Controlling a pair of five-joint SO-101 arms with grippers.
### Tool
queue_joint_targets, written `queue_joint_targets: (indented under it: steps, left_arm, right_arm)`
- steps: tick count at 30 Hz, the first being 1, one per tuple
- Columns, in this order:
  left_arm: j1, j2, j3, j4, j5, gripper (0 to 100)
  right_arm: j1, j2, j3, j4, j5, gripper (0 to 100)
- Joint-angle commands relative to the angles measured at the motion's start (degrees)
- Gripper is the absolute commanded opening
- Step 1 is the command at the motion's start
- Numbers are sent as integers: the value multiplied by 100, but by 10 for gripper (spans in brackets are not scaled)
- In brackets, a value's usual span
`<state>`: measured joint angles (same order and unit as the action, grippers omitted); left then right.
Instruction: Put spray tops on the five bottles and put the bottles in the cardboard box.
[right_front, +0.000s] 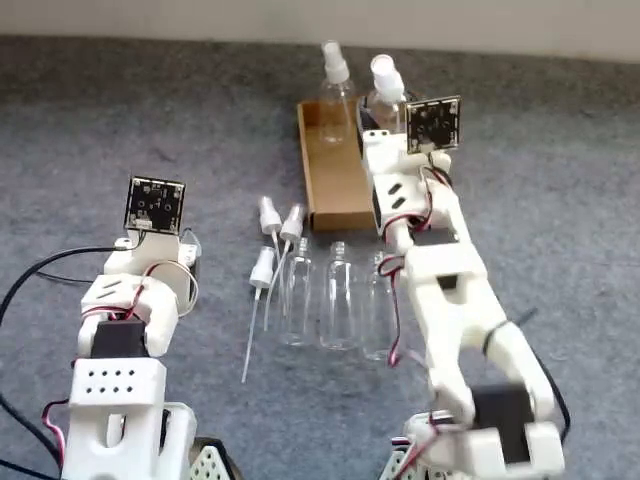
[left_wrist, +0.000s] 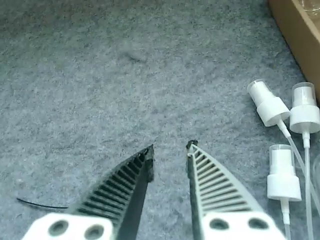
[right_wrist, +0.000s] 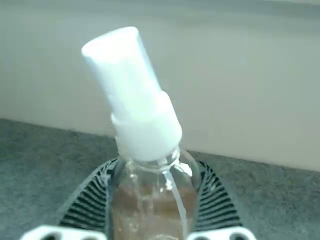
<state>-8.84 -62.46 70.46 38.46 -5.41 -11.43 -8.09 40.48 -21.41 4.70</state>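
At the far end of the shallow brown cardboard box (right_front: 335, 180), right tool (right_wrist: 150, 205) is clamped on the body of a clear plastic bottle (right_wrist: 150, 195), its white spray top (right_wrist: 135, 90) on and tilted slightly. A second capped clear bottle (right_front: 335, 75) stands just beside it, at the box's far end. Nearer the bases, left tool (left_wrist: 170, 152) sits low over the grey carpeted tabletop (left_wrist: 100, 75), jaws nearly closed, empty. Three uncapped clear bottles (right_front: 340, 295) lie in a row near the box; three loose white spray tops (right_front: 268, 215) with thin dip tubes lie just beside them. Bottles look light, smooth, probably slippery — grip mid-body. Tops: take the collar — tubes look flimsy.
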Motion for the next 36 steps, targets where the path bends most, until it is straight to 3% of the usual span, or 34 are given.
queue_joint_targets:
  steps: [1,10,15,20,36]
  left_arm:
    - [-48,-13,-22,-167,53,109]
    - [171,-4,40,-167,35,109]
    - [171,-4,57,-167,35,109]
    - [171,-4,66,-167,35,109]
    - [171,-4,66,-167,35,109]
  right_arm:
    - [259,866,-813,-585,-26,4]
    - [488,2888,-2466,-901,-62,4]
    - [602,3626,-3371,-848,-774,4]
    - [637,4224,-3987,-848,-844,4]
    - [620,4681,-4338,-778,-826,7]
